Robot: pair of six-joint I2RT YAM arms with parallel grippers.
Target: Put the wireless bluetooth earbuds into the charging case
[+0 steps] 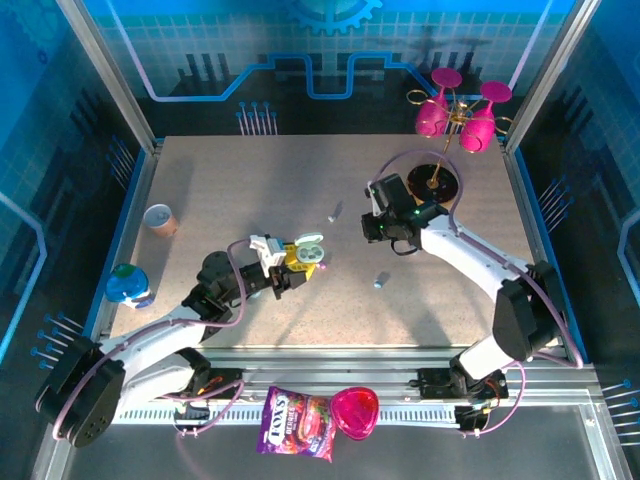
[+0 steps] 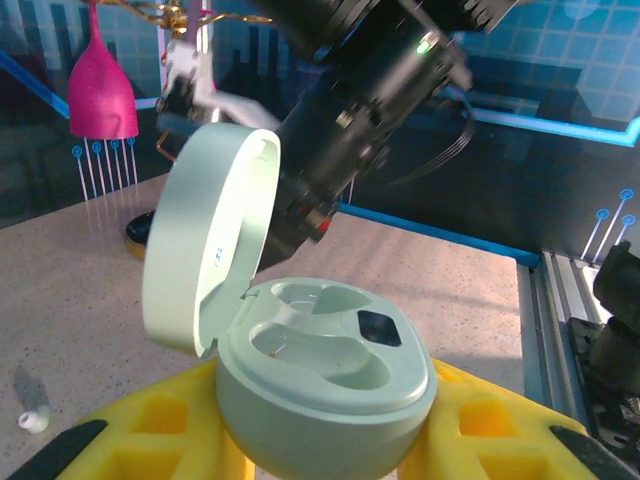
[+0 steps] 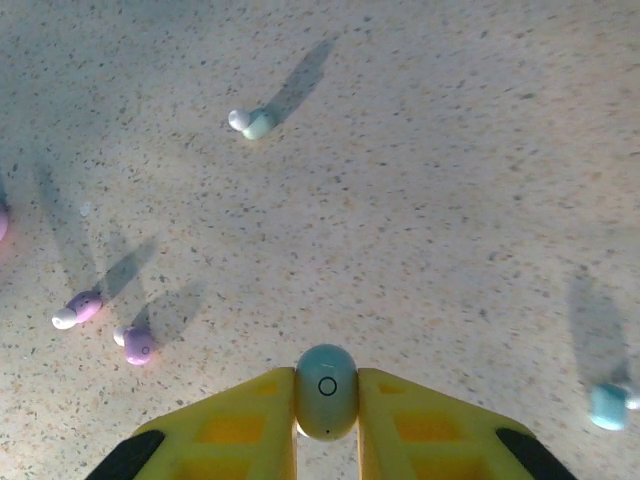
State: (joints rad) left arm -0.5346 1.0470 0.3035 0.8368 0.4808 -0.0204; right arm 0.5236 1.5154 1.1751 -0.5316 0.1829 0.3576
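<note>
**A:** Left gripper (image 2: 322,445), what do we put?

**B:** We put it pinching. Its yellow fingers (image 2: 150,435) press both sides of the mint charging case (image 2: 330,375), bottom centre of the left wrist frame. The lid (image 2: 205,250) is swung up and leans toward the left of the frame. Both wells face up.

**A:** Right gripper (image 3: 326,405)?

**B:** Also pinching. We see a mint-grey earbud (image 3: 326,385) clamped between its yellow tips at bottom centre of the right wrist frame. The bud is clear of the table (image 3: 450,200).

**A:** Loose ones?

**B:** In the same frame we count five on the table. A second mint earbud (image 3: 255,123) lies upper left of centre. A purple earbud (image 3: 78,310) is at mid left, with another purple one (image 3: 135,343) just beside it. A light blue earbud (image 3: 608,405) is at the lower right edge, and a pink one at the left edge. All are well apart from the gripper.

**A:** Overhead?

**B:** We see the held case at centre frame, open. The right arm (image 1: 450,250) comes in from the right, near the case but apart from it.

**A:** Clutter?

**B:** Pink glasses (image 1: 432,115) are at the top right. A cup (image 1: 158,218) is at the left edge. A snack bag (image 1: 295,422) lies at bottom centre.
</note>
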